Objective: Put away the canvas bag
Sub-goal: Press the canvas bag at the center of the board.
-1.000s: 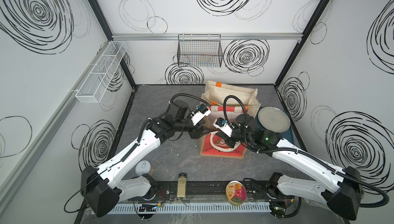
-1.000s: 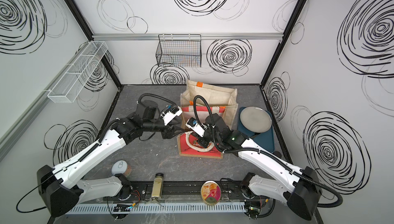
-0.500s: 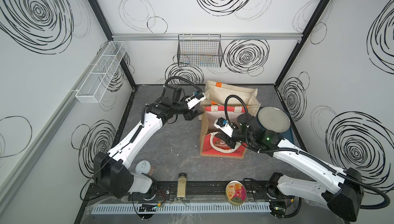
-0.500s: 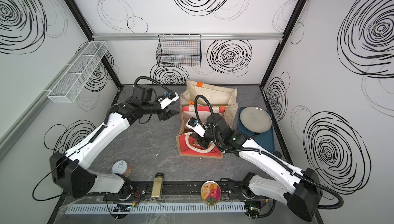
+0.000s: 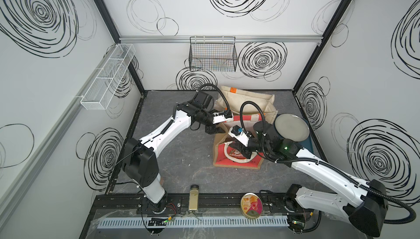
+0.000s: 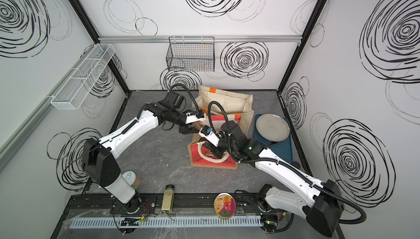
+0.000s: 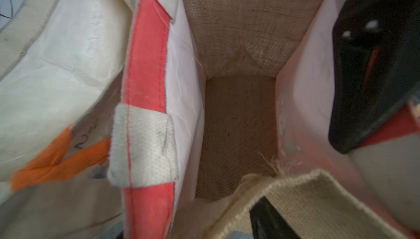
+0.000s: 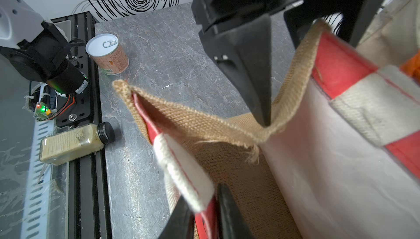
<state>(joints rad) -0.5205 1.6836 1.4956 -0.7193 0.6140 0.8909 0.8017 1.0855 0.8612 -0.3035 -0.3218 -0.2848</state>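
The cream canvas bag (image 5: pixel 246 100) with an orange tag stands at the back in both top views (image 6: pixel 227 101). A jute bag with red panels and white handles (image 5: pixel 236 160) stands open right in front of it. My left gripper (image 5: pixel 214 129) is open, its jaws astride the jute bag's back corner. One of its fingers (image 8: pixel 250 71) is outside the side wall. The left wrist view looks down into the jute bag (image 7: pixel 238 124). My right gripper (image 8: pixel 204 215) is shut on the jute bag's front rim, beside a white handle (image 8: pixel 181 174).
A grey plate (image 5: pixel 291 128) lies on a dark blue tray (image 5: pixel 310 143) right of the bags. A black wire basket (image 5: pixel 212 54) hangs on the back wall and a white wire shelf (image 5: pixel 106 76) on the left wall. A can (image 8: pixel 106 53), a spice jar (image 5: pixel 194 198) and a round tin (image 5: pixel 251 205) lie near the front rail.
My left gripper pulled back from the jute bag's side half a second ago and has returned to its rim. My right gripper has stayed on the front rim.
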